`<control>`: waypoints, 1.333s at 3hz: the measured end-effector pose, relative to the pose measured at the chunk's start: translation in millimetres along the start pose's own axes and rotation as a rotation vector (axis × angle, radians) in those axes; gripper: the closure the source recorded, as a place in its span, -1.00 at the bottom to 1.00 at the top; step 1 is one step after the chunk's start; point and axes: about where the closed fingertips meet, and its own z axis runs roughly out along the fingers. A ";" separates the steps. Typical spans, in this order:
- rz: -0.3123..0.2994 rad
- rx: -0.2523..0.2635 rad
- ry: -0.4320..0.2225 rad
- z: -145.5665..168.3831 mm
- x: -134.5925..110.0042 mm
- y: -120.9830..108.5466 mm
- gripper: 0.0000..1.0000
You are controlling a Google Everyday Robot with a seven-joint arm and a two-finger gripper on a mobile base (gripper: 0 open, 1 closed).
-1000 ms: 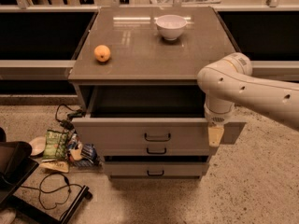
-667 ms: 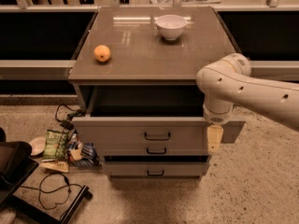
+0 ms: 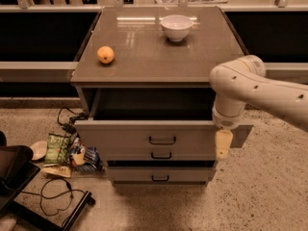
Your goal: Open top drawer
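Right now we are watching the gripper [image 3: 224, 144] hanging at the right-hand end of the top drawer [image 3: 120, 137], its cream tip pointing straight down toward six o'clock, just in front of the corner of the drawer front. Whether the claw is spread or pressed together we are not able to tell from this angle, and we are not seeing it pinch anything.

The relation that counts is this: the drawer's small black handle [image 3: 162, 140] is lying at nine o'clock from the gripper, a fair way along the front, so the claw is sitting off to the side of the handle and not over it. The front's long axis is running nine to three, and the drawer slides toward six. It is standing well out of the cabinet already, its dark box gaping open beneath the cabinet top [image 3: 159, 61]. By our reckoning any further pull has to go straight toward six, and the gripper is placed to take the front by its right-hand end, without travelling toward nine to find that handle. The single arm [image 3: 260, 88] is reaching in from three o'clock.

Against the frame a second back we are finding very little changed: the drawer front is holding the same line, and the gripper is sitting a shade lower at the same corner.
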 end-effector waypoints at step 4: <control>0.109 -0.171 -0.039 -9.5 34.6 73.5 0.90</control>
